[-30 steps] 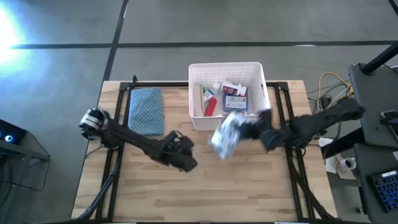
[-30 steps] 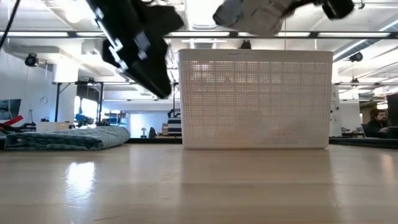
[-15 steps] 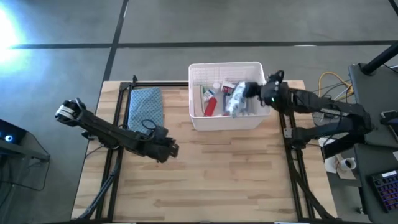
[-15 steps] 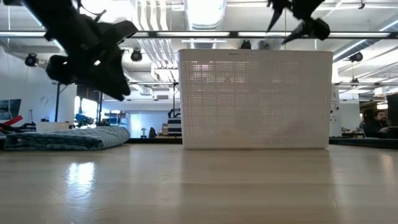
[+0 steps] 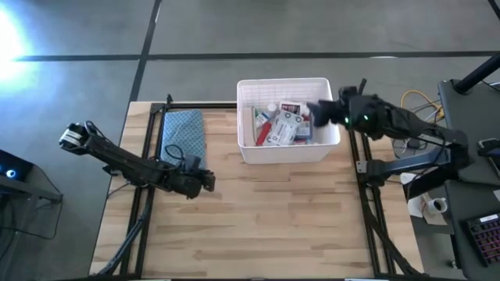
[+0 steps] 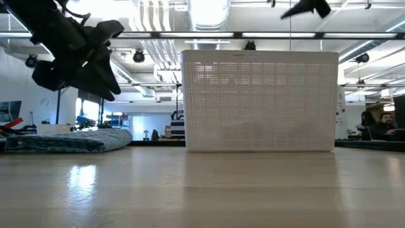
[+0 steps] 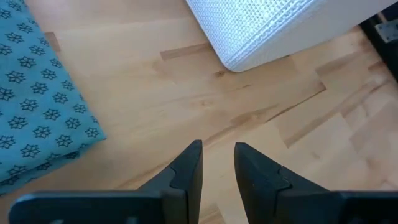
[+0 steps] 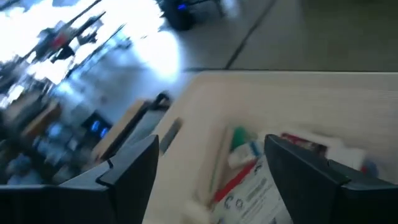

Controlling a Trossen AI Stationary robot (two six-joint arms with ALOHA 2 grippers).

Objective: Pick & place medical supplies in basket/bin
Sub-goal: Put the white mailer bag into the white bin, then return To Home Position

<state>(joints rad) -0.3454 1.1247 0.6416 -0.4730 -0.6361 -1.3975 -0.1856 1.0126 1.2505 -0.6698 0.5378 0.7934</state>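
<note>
High view: right claw (image 5: 319, 112), now released, has dropped the pouch into basket (image 5: 244, 148).

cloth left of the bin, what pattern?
Teal with small dark star-like flowers; the cloth shows best in the left wrist view.

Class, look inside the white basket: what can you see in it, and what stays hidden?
Inside the white basket lie assorted supplies: a red-and-white tube, flat printed packets. Whatever lies under that pile is covered; the low view shows only its lattice wall.
</note>
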